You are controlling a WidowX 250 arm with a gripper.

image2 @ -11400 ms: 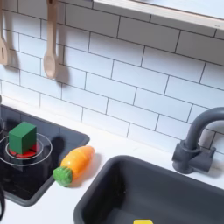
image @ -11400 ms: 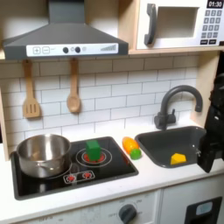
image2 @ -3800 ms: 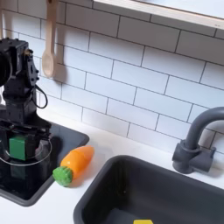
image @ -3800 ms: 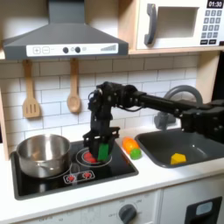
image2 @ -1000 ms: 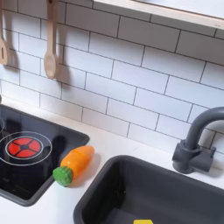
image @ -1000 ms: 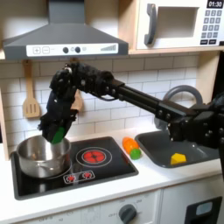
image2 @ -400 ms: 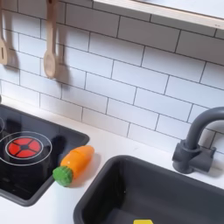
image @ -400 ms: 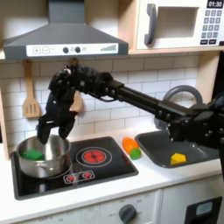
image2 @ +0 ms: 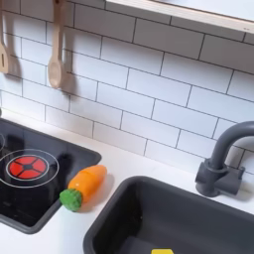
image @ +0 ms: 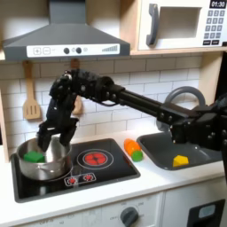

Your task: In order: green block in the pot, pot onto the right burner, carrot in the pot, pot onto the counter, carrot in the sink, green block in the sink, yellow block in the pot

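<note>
In the first exterior view the shiny steel pot [image: 46, 168] sits on the cooktop's left burner with the green block [image: 34, 156] lying inside it. My gripper [image: 55, 138] hangs open just above the pot's right rim, apart from the block. The orange carrot [image: 132, 148] lies on the off-white counter [image: 168, 179] between cooktop and sink; in the second exterior view the carrot [image2: 84, 186] points its green end toward the cooktop. The yellow block [image: 181, 160] rests in the dark grey sink [image: 158, 149].
The right burner [image: 93, 160] shows red rings, as does the burner [image2: 25, 166] in the second exterior view. The arched faucet [image: 181, 99] stands behind the sink. Two wooden utensils [image: 31, 97] hang on the tiled wall. My arm stretches across from the first exterior view's right.
A second ago my gripper held the green block above the pot. The block now lies in the pot, and the open gripper has dropped slightly toward the rim.
</note>
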